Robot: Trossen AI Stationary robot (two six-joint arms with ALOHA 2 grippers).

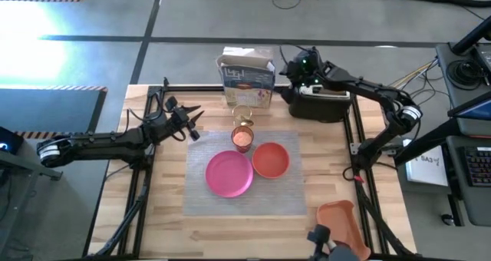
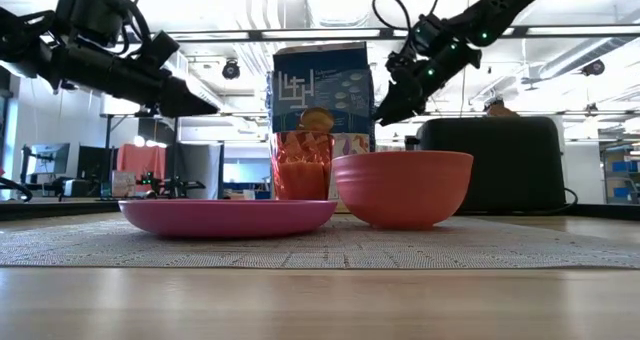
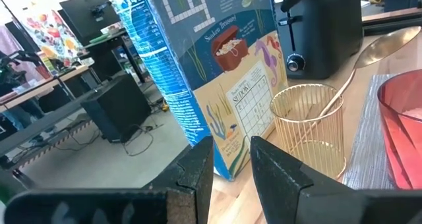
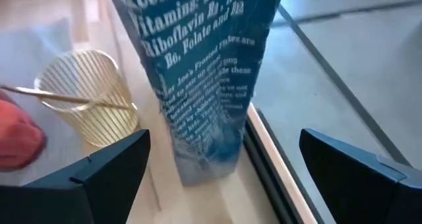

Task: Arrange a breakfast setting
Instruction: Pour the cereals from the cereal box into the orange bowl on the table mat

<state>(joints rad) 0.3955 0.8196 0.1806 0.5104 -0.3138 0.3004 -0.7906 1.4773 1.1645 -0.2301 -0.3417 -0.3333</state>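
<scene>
A grey placemat [image 1: 245, 192] lies mid-table with a pink plate [image 1: 229, 173] and an orange bowl [image 1: 270, 160] on it. A small orange cup [image 1: 242, 139] stands at its far edge. Just beyond, a ribbed glass [image 3: 310, 128] holds a gold spoon [image 3: 386, 45] that leans on its rim, bowl end out. My left gripper [image 1: 192, 123] hovers left of the glass, open by a narrow gap [image 3: 231, 155], with nothing between its fingers. My right gripper [image 1: 295, 67] hangs wide open above the table beside the cereal box [image 4: 204, 85], its fingers standing apart from the box on either side.
The blue cereal box [image 1: 247, 77] stands upright at the table's far edge. A black toaster [image 1: 318, 104] sits to its right, under my right arm. An orange tray [image 1: 341, 221] lies at the near right corner.
</scene>
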